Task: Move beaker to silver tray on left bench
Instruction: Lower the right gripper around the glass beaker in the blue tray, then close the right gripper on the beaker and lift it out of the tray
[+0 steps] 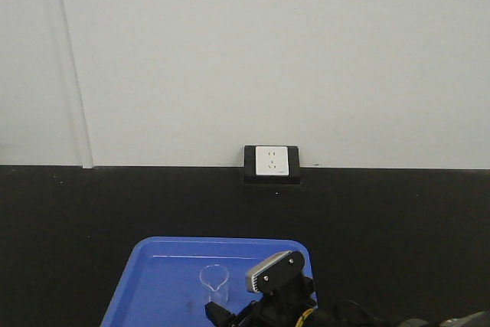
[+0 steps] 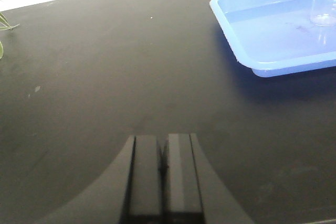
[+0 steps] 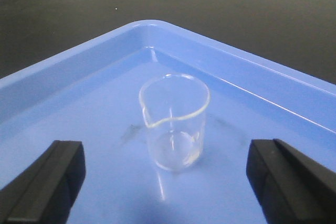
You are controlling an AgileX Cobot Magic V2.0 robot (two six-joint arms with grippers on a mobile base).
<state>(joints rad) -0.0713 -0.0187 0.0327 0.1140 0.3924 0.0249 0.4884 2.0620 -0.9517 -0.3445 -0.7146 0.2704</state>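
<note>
In blue tray (image 3: 79,77): upright beaker (image 3: 174,121) | right hand (image 3: 168,182) open, beaker dead ahead | left hand (image 2: 163,174) closed, outside tray.

bright, even light; the blue tray (image 2: 236,45) casts a soft shadow, the beaker (image 3: 173,124) glints faintly.

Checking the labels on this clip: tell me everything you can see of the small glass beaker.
The beaker is small, clear glass and unmarked, with a pouring spout on the rim's left side in the right wrist view. It looks empty and stands upright on the floor of the blue tray, apart from the walls. The open right gripper frames it, with fingers on either side, not touching.
</note>
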